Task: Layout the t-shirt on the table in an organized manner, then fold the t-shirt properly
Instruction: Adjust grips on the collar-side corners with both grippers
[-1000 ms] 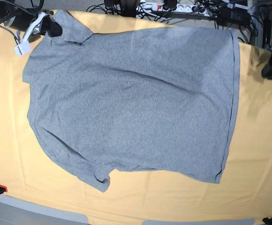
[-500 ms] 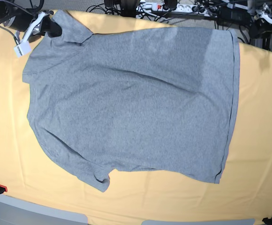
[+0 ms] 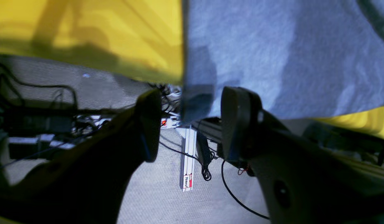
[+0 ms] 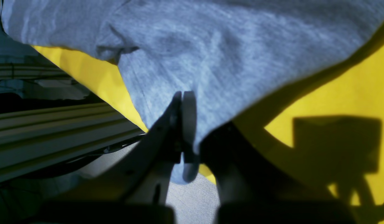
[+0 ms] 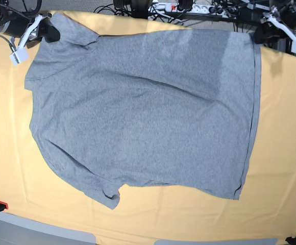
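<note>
The t-shirt (image 5: 143, 117) lies spread plain side up across the middle of the table (image 5: 286, 153), hem toward 3 o'clock and collar end toward 9 o'clock in the base view. At about 10 o'clock the right gripper (image 4: 183, 124) has its jaws pressed together, pinching a fold of the grey cloth near a sleeve. At about 2 o'clock the left gripper (image 3: 189, 124) stands spread at the hem corner; the corner seems to lie between its 2 fingers (image 3: 238, 118), untouched.
</note>
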`<state>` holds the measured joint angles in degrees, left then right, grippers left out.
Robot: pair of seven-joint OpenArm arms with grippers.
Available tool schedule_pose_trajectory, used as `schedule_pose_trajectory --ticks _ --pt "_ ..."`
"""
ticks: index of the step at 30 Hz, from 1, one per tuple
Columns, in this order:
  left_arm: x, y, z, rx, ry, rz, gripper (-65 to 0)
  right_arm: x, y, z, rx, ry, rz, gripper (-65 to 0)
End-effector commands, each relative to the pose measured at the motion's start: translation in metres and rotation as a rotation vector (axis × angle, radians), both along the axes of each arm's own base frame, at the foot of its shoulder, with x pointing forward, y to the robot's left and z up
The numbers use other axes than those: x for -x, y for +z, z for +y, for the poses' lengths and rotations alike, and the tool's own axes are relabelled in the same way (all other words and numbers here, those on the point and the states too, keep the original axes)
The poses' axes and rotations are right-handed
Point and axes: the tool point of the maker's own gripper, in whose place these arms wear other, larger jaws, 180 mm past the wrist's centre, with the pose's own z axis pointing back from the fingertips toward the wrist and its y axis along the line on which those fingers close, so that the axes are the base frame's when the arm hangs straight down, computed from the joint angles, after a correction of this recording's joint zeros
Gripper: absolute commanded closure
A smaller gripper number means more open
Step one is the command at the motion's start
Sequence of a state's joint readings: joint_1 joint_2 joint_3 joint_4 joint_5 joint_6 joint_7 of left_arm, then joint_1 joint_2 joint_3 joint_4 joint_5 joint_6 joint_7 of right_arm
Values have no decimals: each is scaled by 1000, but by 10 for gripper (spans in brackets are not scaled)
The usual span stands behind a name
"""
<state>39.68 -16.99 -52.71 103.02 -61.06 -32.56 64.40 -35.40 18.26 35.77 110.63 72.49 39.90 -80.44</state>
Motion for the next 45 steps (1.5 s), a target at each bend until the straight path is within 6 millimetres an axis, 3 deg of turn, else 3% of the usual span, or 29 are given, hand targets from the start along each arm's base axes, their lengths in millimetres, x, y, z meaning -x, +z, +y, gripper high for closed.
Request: schedule_pose_trajectory --ticks 1,9,19,31,41,43,45 --pt "-6 5 -2 -5 -12 -24 -319 -4 7 -1 3 10 -27 0" --pt "2 -18 -27 30 -22 42 -319 -4 7 -1 3 10 -28 0" --pt "13 -30 -10 -41 58 113 -319 -4 7 -1 3 10 -28 0" --pt "2 -29 -3 -81 76 81 -319 -4 8 -2 5 12 -28 0" --pt "-8 -21 -15 -55 -4 10 -317 -4 8 -2 5 12 -28 0" --pt "-9 -20 -16 -48 -3 6 -262 -4 8 -2 5 12 -28 0" --pt "-8 -20 -16 -49 -4 9 -93 -4 8 -2 5 12 -28 0"
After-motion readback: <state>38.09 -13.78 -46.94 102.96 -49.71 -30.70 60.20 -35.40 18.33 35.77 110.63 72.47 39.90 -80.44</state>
